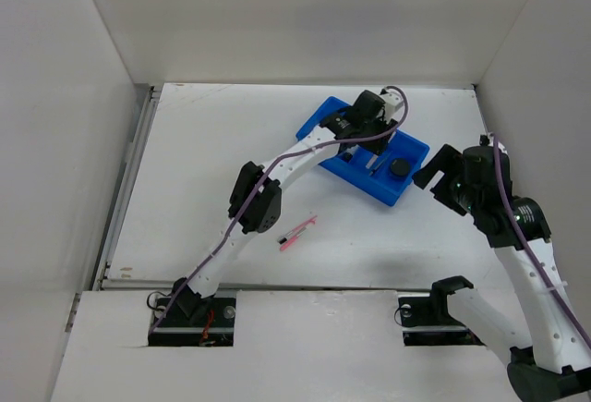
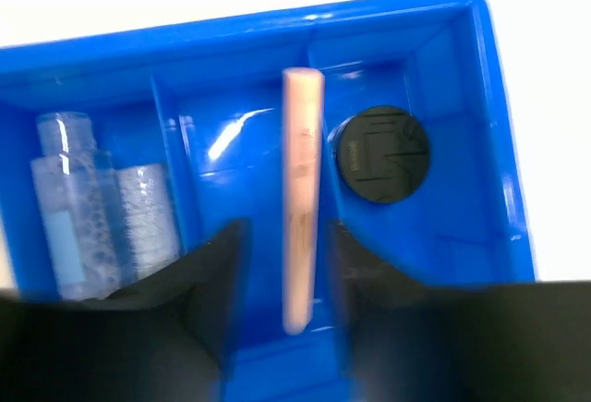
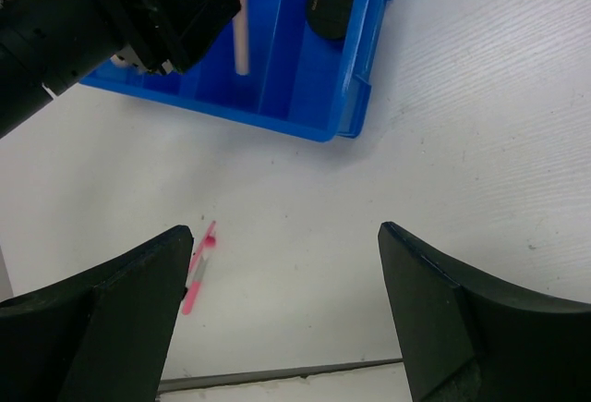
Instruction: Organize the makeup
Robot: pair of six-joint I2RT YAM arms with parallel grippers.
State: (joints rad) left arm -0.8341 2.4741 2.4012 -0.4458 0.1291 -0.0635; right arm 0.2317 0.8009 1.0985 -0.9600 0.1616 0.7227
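A blue rectangular plastic tray [image 1: 380, 191], split by dividers into several compartments, sits askew on the far part of a white tabletop [image 1: 203, 171], right of centre. Plain white walls [image 1: 305, 14] enclose the tabletop at left, back and right.

- The left arm [image 1: 277, 176] stretches from the lower left up to the upper centre of the top view, with its wrist tipped down.
- The left gripper [image 2: 284, 314] has its fingers [image 2: 208, 300] parted, low in its wrist view.
- The right arm [image 1: 517, 236] is folded at the right edge. The right gripper [image 3: 277, 310] is spread wide.
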